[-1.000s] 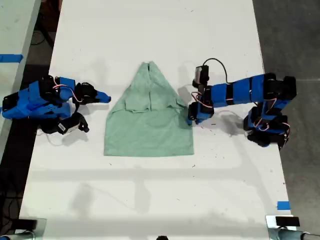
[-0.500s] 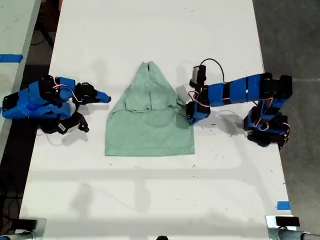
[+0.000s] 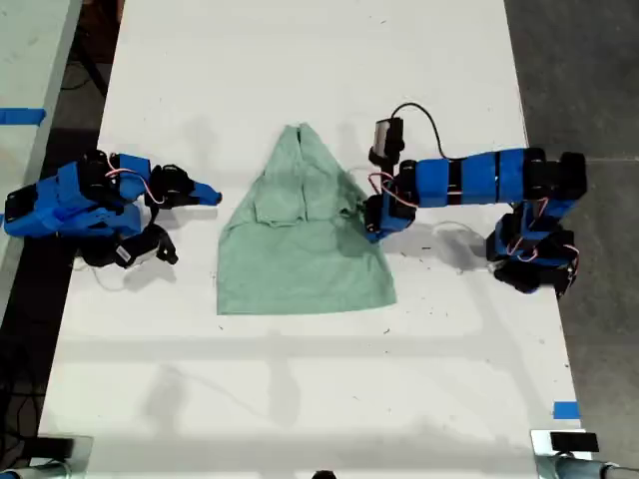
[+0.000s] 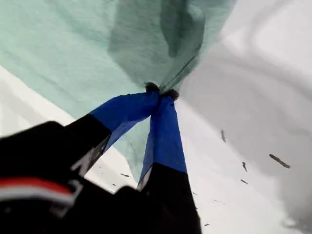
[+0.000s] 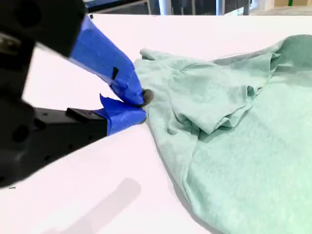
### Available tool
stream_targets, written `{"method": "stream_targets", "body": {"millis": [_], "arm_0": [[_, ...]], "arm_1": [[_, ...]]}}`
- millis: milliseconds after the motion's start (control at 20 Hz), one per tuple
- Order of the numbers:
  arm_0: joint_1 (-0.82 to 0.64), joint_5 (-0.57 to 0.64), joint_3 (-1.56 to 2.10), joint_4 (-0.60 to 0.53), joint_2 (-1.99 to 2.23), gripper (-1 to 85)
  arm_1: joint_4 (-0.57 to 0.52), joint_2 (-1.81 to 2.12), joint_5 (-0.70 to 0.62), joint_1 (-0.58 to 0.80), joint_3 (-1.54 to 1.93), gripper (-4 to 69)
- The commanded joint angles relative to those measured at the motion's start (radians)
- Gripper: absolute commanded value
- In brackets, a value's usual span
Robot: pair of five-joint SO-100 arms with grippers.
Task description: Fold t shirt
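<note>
The pale mint-green t shirt lies on the white table, sleeves folded in so its top narrows to a point. My first gripper reaches in from the exterior view's right and is shut on the t shirt's side edge, blue fingers pinching a raised tuck of cloth at their tips. My second gripper rests at the exterior view's left, shut with nothing in it, its tips just short of the t shirt's rumpled sleeve fold.
Both arm bases sit on the table's side edges in the exterior view. A blue tape mark is near the lower right corner of that view, another on a neighbouring surface at its left. Dark floor lies beyond the table's right edge.
My first gripper has moved toward the exterior view's left and slightly up, taking the shirt's side edge with it. The hem has shifted a little to the right. The second arm has not moved.
</note>
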Motion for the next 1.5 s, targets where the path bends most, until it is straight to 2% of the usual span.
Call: {"method": "stream_targets", "body": {"millis": [0, 100, 400, 500, 800, 900, 950, 1050, 1100, 1150, 1200, 1350, 1450], "arm_0": [[0.009, 0.009, 0.005, -0.02, 0.009, -0.1], [0.009, 0.009, 0.005, -0.02, 0.009, -0.1], [0.009, 0.009, 0.005, -0.02, 0.009, -0.1], [0.011, 0.009, 0.005, -0.02, 0.009, -0.1], [0.012, 0.009, 0.003, -0.018, 0.009, -0.1], [0.012, 0.009, 0.003, -0.018, 0.009, -0.1], [0.012, 0.009, 0.003, -0.018, 0.009, -0.1], [0.012, 0.011, 0.003, -0.018, 0.009, -0.1], [0.012, 0.011, 0.003, -0.018, 0.009, -0.1], [0.012, 0.011, 0.003, -0.018, 0.009, -0.1], [0.012, 0.011, 0.003, -0.018, 0.009, -0.1], [0.012, 0.011, 0.003, -0.018, 0.009, -0.1], [0.011, 0.011, 0.003, -0.018, 0.009, -0.1]], "arm_1": [[-0.006, 0.071, -0.04, -0.043, -0.129, -0.8], [-0.087, 0.071, -0.061, -0.063, -0.15, -0.8], [-0.42, -0.049, -0.094, -0.081, -0.149, -0.8], [-0.472, -0.153, -0.101, -0.072, -0.213, -0.8], [-0.456, -0.491, -0.107, -0.034, -0.457, 0.1], [-0.442, -0.495, -0.107, -0.034, -0.463, 18.3], [-0.411, -0.466, -0.109, -0.034, -0.466, 19.4], [-0.35, -0.38, -0.117, -0.034, -0.462, 16.9], [-0.31, -0.328, -0.121, -0.032, -0.46, 12.0], [-0.261, -0.272, -0.12, -0.028, -0.456, 3.3], [-0.216, -0.206, -0.126, -0.023, -0.445, 1.5], [-0.069, 0.026, -0.124, -0.006, -0.36, 1.5], [-0.026, 0.202, -0.112, -0.002, -0.218, 1.5]]}}
